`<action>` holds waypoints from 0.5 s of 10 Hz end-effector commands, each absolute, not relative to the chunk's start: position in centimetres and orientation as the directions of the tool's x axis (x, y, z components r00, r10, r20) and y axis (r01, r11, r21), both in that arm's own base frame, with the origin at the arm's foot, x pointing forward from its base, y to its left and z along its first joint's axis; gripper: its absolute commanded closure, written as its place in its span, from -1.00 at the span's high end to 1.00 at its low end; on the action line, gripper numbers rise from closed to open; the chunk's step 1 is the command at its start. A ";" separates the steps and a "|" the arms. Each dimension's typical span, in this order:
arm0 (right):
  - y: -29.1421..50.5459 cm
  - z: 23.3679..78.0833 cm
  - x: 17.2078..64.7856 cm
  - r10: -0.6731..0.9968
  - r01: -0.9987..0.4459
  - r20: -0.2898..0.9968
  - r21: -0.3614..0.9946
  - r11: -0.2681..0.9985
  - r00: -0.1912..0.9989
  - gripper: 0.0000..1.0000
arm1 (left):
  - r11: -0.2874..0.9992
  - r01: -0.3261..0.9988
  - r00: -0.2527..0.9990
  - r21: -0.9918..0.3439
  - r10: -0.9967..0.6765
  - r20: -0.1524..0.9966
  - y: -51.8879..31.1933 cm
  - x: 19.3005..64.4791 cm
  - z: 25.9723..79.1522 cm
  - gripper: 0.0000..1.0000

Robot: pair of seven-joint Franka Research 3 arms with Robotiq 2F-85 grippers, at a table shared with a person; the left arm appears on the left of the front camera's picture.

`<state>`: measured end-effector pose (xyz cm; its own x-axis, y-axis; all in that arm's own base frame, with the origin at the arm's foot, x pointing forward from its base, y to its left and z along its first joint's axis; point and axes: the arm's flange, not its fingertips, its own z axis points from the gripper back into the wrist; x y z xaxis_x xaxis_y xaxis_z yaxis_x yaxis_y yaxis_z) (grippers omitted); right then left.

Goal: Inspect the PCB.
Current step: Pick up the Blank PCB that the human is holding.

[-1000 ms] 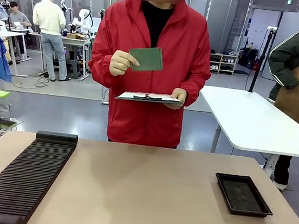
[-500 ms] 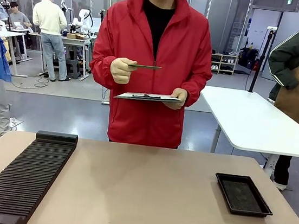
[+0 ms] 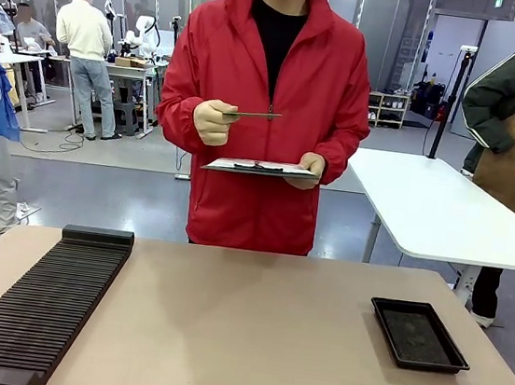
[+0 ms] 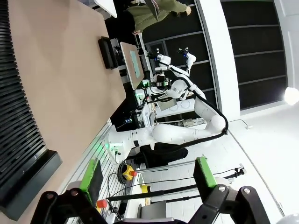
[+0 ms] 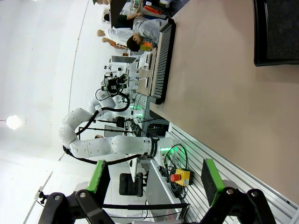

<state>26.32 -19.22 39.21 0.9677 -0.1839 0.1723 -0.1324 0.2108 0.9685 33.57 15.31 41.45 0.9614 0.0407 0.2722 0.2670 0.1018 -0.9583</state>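
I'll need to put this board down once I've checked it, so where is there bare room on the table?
The wide middle of the table, between the black slotted rack on the robot's left and the black tray on its right, is bare, as is the far edge near you. The rack crowds the left side.

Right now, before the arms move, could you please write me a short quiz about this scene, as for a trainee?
1. True or false: a person's hand holds the PCB higher than the clipboard.
2. What does the PCB show to the front camera? A) its flat green face B) its thin edge C) a bent corner
3. Fill in: the left gripper and the right gripper are both ____.
Key: 1 true; 2 B; 3 open.
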 end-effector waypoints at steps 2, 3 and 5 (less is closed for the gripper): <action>-19.3 39.4 26.3 -0.185 -0.135 0.175 0.969 0.209 0.967 1.00 | 0.095 0.264 0.963 -0.960 0.033 0.268 15.3 33.3 41.4 1.00; -19.3 39.4 26.3 -0.185 -0.135 0.175 0.969 0.209 0.967 1.00 | 0.095 0.264 0.963 -0.960 0.033 0.268 15.3 33.3 41.4 1.00; -19.3 39.4 26.3 -0.185 -0.135 0.175 0.969 0.209 0.967 1.00 | 0.095 0.264 0.963 -0.960 0.033 0.268 15.3 33.3 41.4 1.00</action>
